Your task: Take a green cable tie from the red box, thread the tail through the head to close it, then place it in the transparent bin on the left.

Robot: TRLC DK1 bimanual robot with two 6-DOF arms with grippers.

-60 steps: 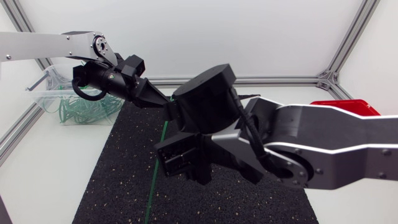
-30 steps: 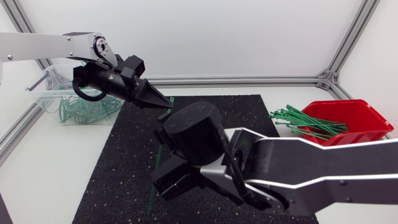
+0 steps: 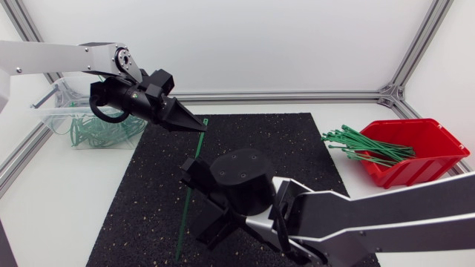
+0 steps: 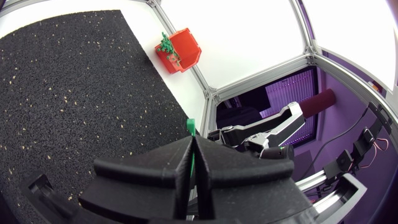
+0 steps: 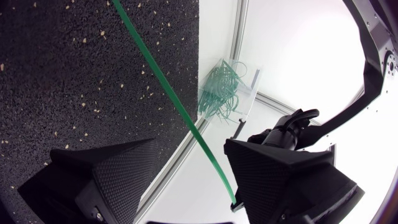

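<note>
Threading step, we judge, loop not yet closed: right gripper (image 5: 191,147) fingers wide, straddling the green cable tie (image 5: 168,81); left gripper (image 4: 193,143) clamped on its far end, eleven o'clock. Next: pinch tail, curl it toward that end. Transparent bin (image 3: 52,115) at ten o'clock.

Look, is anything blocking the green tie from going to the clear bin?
No, nothing visible is. The left gripper pinches the cable tie over the mat, and the transparent bin sits just beside that arm, with only mat and table between.
</note>
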